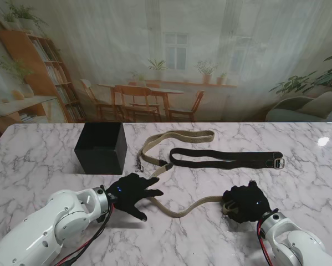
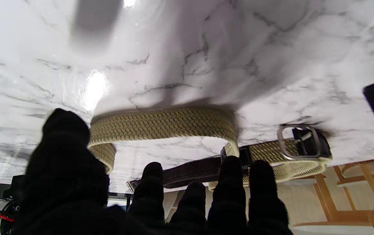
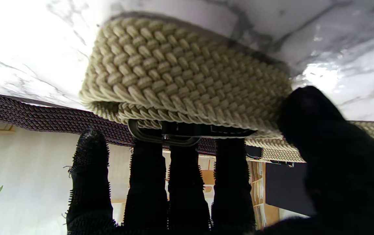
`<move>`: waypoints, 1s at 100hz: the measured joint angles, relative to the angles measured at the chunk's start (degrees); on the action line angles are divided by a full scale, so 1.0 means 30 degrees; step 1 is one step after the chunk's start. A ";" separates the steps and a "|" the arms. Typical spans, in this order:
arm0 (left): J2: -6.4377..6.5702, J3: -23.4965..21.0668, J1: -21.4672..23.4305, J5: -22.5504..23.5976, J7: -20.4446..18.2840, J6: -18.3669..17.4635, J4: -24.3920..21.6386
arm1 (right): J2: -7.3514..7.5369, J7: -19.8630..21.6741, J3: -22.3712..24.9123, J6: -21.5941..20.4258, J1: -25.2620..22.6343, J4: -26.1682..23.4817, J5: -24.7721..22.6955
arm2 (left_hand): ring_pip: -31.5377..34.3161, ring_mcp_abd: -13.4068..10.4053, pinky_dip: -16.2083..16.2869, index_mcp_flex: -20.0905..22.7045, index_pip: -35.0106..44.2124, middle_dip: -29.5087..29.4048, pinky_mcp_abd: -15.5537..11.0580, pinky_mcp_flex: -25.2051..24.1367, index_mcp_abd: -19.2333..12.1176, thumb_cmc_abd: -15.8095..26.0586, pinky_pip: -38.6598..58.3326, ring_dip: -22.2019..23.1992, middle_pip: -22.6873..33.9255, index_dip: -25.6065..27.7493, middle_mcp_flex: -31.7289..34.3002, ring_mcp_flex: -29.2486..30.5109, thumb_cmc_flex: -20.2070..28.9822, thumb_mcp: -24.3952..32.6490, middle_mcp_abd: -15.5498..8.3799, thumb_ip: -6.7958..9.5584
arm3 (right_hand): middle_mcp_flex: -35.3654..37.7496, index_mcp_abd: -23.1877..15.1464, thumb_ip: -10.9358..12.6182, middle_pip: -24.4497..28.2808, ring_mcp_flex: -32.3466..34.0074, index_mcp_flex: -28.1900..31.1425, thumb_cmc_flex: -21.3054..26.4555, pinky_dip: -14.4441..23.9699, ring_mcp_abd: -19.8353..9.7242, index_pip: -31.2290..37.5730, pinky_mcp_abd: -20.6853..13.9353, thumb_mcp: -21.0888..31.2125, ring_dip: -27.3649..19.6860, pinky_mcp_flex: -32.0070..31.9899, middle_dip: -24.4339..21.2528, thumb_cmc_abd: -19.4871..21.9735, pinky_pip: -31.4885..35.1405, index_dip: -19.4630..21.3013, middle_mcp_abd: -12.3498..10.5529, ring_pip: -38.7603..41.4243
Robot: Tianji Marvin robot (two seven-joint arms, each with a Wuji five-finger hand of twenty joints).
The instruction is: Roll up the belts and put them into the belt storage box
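**Tan belt half rolled, black belt and box untouched**

Tan belt [image 1: 179,212] is what the right hand [image 1: 246,202] is busy with; that hand sits on the marble table [image 1: 38,149] near my right side, and the right wrist view shows its fingers [image 3: 187,182] and thumb [image 3: 317,130] wrapped round a small coil of the woven strap, so it's grasping the rolled end, with a dark metal buckle tucked against the fingertips; can't tell how many turns the coil has.

From that coil the tan strap runs left across the table in a loose curve, passing right by the left hand [image 1: 131,195]; then it heads away from me and ends at a dark tip near the middle of the table; the loop with a little buckle close to the box is a second tan belt.

The left hand is flat-ish, palm down, fingers [image 2: 229,182] spread apart, holding nothing; in the left wrist view the strap lies just past its fingertips, and I honestly can't say whether any finger touches it.

Black belt [image 1: 221,158] lies stretched out farther from me, roughly straight, its silver buckle [image 1: 279,163] at the right end; its left end lies beside the tan strap's tip.

Belt storage box [image 1: 101,148] is a black cube standing on the left side, farther from me than the left hand, just beside the tan loop but apart from it; can't see inside from here.
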 measured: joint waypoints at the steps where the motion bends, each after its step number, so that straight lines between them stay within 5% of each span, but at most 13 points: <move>1: 0.0000 0.0109 -0.0084 -0.0023 0.0011 0.0023 0.0081 | 0.0000 -0.0001 -0.0001 0.0000 0.0002 0.0002 -0.0002 | 0.0000 -0.0071 0.0000 0.0000 0.0000 -0.0001 -0.0034 0.0000 -0.0018 0.0024 0.0000 0.0000 0.0000 -0.0039 0.0000 0.0000 0.0186 0.0000 -0.0080 0.0000 | 0.0000 0.0000 -0.0074 -0.0001 0.0000 0.0000 0.0000 -0.0001 -0.0003 0.0005 0.0000 0.0003 0.0000 0.0000 0.0000 0.0000 0.0000 -0.0025 0.0000 0.0000; 31: -0.0013 0.3217 -0.2486 -0.0982 0.0544 0.0759 0.1978 | 0.0010 0.0011 -0.0097 0.0043 0.0077 0.0055 -0.0005 | 0.0217 -0.1469 -0.0030 0.0033 0.0692 0.0607 -0.1399 -0.0009 -0.0586 0.1496 0.1525 -0.0007 0.2497 -0.0108 -0.0182 0.0019 0.3729 0.0640 -0.1206 0.0000 | 0.0000 0.0000 -0.0379 -0.0017 0.0000 -0.0002 0.0003 -0.0001 -0.0090 0.0291 -0.0024 0.0213 0.0000 -0.0001 -0.0053 0.0006 0.0003 -0.0284 0.0000 0.0000; 51: -0.0081 0.4162 -0.3208 -0.0195 0.0516 0.1659 0.2207 | 0.0010 -0.0120 -0.0182 0.0137 0.0113 0.0139 0.0065 | 0.0941 -0.1492 -0.0030 0.4475 0.8556 0.1925 -0.1132 0.0034 -0.0948 0.1438 0.2426 0.0592 0.3978 0.7693 0.2458 0.0815 0.5003 0.0522 -0.1486 0.0000 | 0.0000 0.0008 -0.0647 -0.0017 0.0000 -0.0004 0.0003 0.0209 -0.0127 0.0482 -0.0081 0.0376 0.0210 0.0042 -0.0250 0.0010 0.0445 -0.0525 0.0000 0.0052; 69: -0.0075 0.4288 -0.3318 0.0964 0.0937 0.1671 0.2376 | -0.0005 -0.0192 -0.0198 0.0140 0.0113 0.0187 0.0149 | 0.1223 -0.1290 -0.0030 0.5680 1.3087 0.3063 -0.0910 0.0208 -0.0898 0.1124 0.2994 0.1270 0.4266 0.7782 0.3156 0.1065 0.6001 0.0649 -0.1291 0.0000 | -0.0205 0.0008 -0.0733 -0.0025 0.0000 -0.0005 0.0022 0.0312 -0.0132 0.0805 -0.0104 0.0379 0.0243 0.0062 -0.0264 0.0010 0.0648 -0.0663 0.0035 0.0062; 100: 0.0015 0.1783 -0.1488 0.3258 0.0983 0.1477 0.1406 | -0.0045 -0.0619 -0.0270 0.0323 0.0102 0.0363 0.0193 | 0.1426 -0.1248 -0.0030 0.5962 1.3882 0.3513 -0.0910 0.0223 0.0014 0.1100 0.3139 0.1462 0.4549 0.7781 0.3596 0.1066 0.6188 0.0653 -0.1052 0.0000 | -0.3024 -0.0180 -0.0983 -0.1261 -0.0582 0.0011 0.0032 0.0526 -0.0135 0.1679 -0.0138 0.0382 0.0424 0.0229 -0.1686 0.0010 0.0855 -0.1488 0.0870 0.0503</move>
